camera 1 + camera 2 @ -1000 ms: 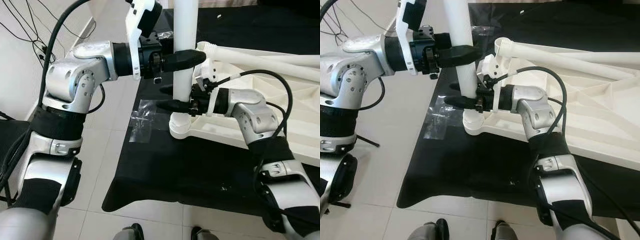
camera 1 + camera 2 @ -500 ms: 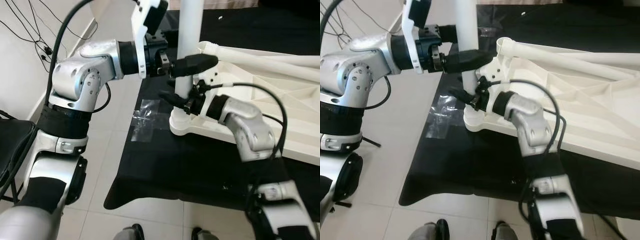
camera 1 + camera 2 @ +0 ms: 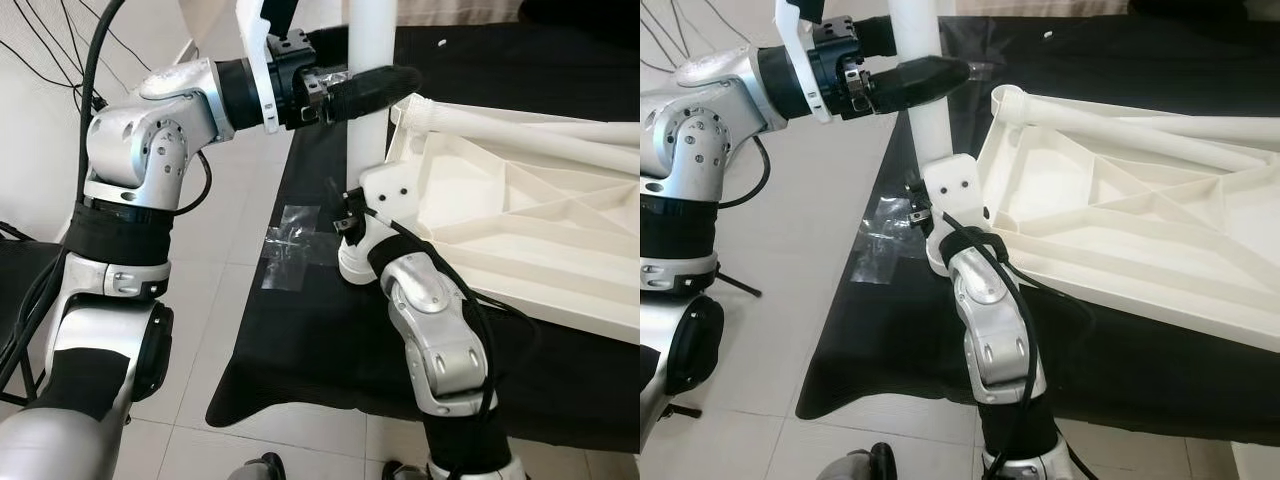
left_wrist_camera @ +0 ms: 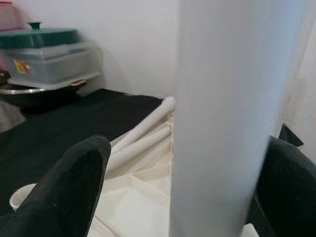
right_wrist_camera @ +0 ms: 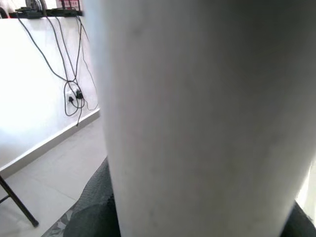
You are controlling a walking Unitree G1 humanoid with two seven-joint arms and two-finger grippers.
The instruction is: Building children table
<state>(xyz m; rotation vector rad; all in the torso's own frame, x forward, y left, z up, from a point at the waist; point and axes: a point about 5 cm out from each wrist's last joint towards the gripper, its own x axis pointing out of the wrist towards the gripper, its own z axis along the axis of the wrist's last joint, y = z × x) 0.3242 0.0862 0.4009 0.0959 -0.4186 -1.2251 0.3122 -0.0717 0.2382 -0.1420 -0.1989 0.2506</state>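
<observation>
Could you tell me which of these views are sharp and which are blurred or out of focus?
Both eye views are sharp and evenly lit. In the left wrist view the white leg is soft, the black fingers beside it blurred. In the right wrist view the leg is a featureless blur; the wall cables are clearer.

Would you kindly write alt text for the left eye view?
The left gripper is open around an upright white table leg standing in a corner socket of the upside-down white tabletop on black cloth; the right gripper meets the leg's base.

Table leg (image 3: 370,120) upright at tabletop (image 3: 520,220) left corner; tabletop lies on cloth (image 3: 300,340); left gripper (image 3: 365,88) high, right gripper (image 3: 346,222) low on leg.
</observation>
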